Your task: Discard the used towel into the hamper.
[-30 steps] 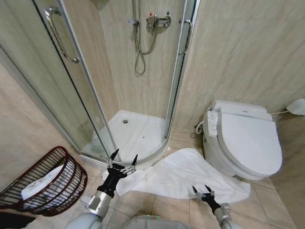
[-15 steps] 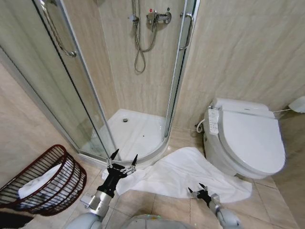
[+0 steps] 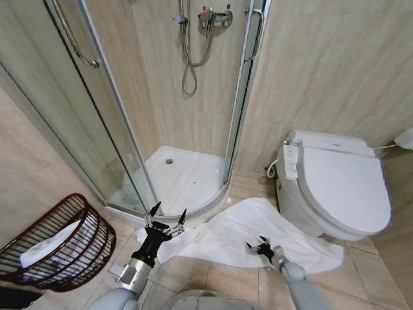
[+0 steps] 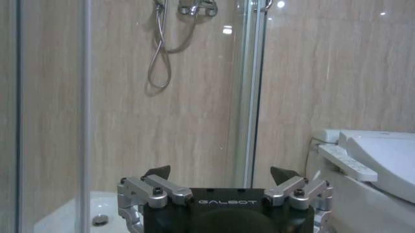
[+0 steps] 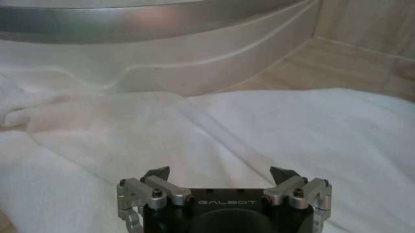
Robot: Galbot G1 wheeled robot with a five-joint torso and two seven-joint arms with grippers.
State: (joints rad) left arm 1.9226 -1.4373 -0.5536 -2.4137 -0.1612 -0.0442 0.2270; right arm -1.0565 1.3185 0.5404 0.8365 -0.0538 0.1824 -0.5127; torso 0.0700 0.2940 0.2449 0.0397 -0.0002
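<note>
Reaching forward: right gripper (image 3: 259, 245), fingers apart, has advanced onto the towel (image 3: 239, 234) just ahead; pickup imminent. Left gripper (image 3: 167, 216) stays raised, spread, hamper (image 3: 61, 245) well leftward.

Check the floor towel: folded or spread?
Spread: the towel lies flat across the floor between shower base and toilet.
</note>
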